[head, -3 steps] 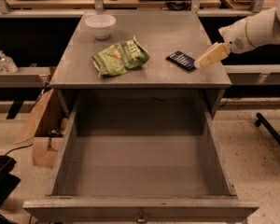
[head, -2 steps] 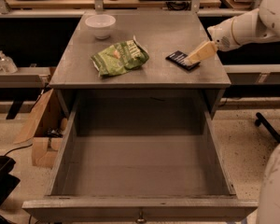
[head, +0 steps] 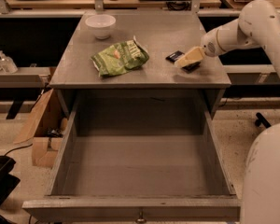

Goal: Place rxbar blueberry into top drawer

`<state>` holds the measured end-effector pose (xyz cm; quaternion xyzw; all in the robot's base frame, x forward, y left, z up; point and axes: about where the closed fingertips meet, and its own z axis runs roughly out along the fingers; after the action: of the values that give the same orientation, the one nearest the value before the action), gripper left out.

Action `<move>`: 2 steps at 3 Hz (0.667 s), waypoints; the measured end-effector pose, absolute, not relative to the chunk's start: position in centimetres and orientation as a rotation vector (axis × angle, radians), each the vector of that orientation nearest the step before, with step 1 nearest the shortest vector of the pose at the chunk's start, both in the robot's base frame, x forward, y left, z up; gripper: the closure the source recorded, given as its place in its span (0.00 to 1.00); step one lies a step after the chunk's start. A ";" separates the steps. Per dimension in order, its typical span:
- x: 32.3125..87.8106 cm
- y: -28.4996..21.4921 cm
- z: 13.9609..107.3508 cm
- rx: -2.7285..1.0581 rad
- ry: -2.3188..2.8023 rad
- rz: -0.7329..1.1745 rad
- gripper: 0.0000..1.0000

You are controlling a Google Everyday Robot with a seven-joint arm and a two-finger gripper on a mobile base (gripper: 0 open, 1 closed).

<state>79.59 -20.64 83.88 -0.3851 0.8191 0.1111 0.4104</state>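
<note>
The rxbar blueberry (head: 176, 56), a small flat dark navy bar, lies on the right part of the grey cabinet top (head: 168, 34). My gripper (head: 185, 60) reaches in from the right and sits right over the bar's middle, covering part of it. The top drawer (head: 65, 157) is pulled wide open below the cabinet top, its grey inside bare, with a small metal knob (head: 140, 215) on its front panel.
A green chip bag (head: 120, 57) lies left of the bar on the cabinet top. A white bowl (head: 100, 25) stands at the back left. A cardboard box (head: 43, 129) sits on the floor left of the drawer. Part of my white arm (head: 266, 176) fills the lower right.
My gripper has moved left and down from beside the bar's right edge onto the bar. The bar, bag, bowl and drawer have not moved.
</note>
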 end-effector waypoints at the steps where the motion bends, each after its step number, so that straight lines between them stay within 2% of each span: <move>1: 79.2 -19.6 82.1 -0.900 2.141 0.295 0.18; 2: 78.7 -18.5 81.2 -0.888 2.177 0.310 0.41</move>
<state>78.72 -18.50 81.23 -0.3471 0.8507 0.1211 0.3758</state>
